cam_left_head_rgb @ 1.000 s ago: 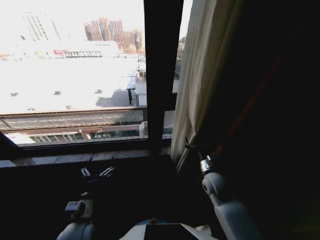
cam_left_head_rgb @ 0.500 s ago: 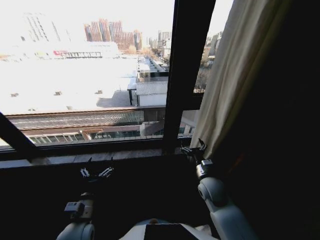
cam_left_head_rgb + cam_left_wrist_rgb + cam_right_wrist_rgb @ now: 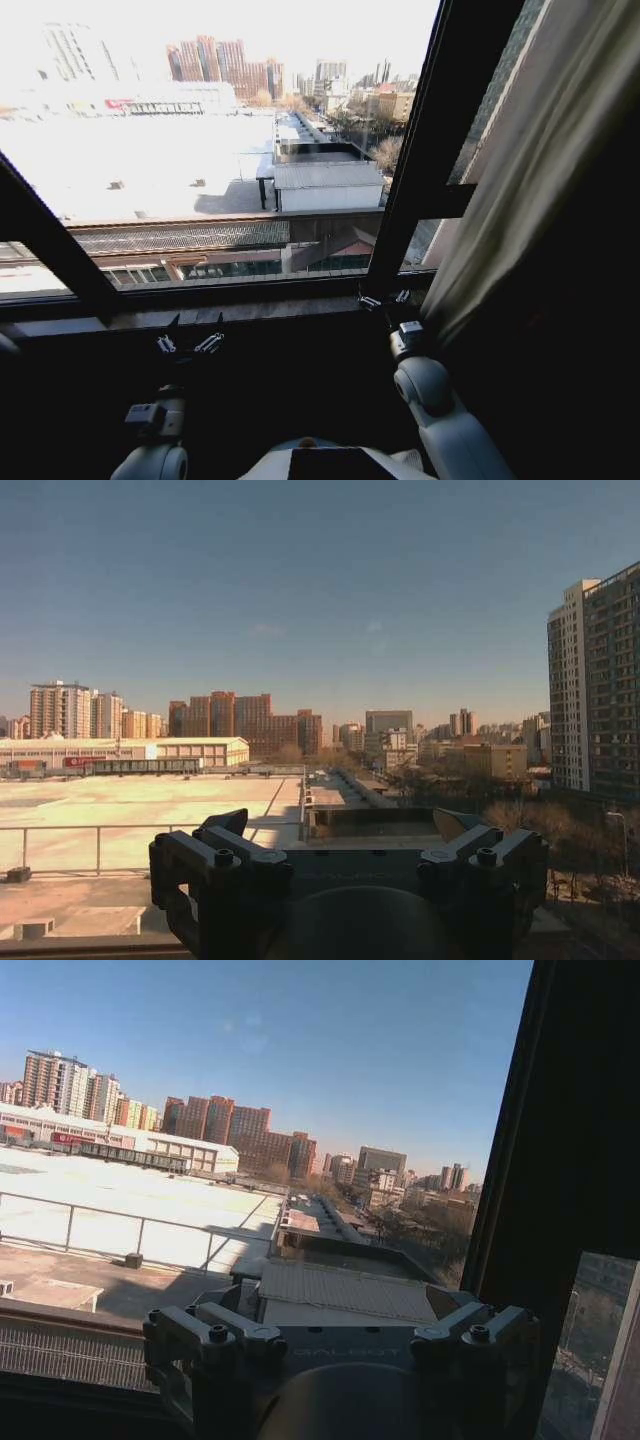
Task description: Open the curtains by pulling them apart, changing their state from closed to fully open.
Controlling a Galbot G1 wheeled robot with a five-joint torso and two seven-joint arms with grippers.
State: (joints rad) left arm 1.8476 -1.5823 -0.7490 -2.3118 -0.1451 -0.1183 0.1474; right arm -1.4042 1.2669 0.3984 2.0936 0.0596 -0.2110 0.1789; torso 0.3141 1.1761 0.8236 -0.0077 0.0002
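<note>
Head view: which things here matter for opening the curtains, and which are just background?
Part of the job:
- curtain, bunched at the right of the window
- right gripper, open, low by the sill beside the curtain's edge
- left gripper, open, low by the sill

Just background:
- dark window frame bar
- window sill
- buildings outside

High-rise room, dark-framed window (image 3: 420,180), curtain (image 3: 540,190), city rooftops (image 3: 150,150) far below
</note>
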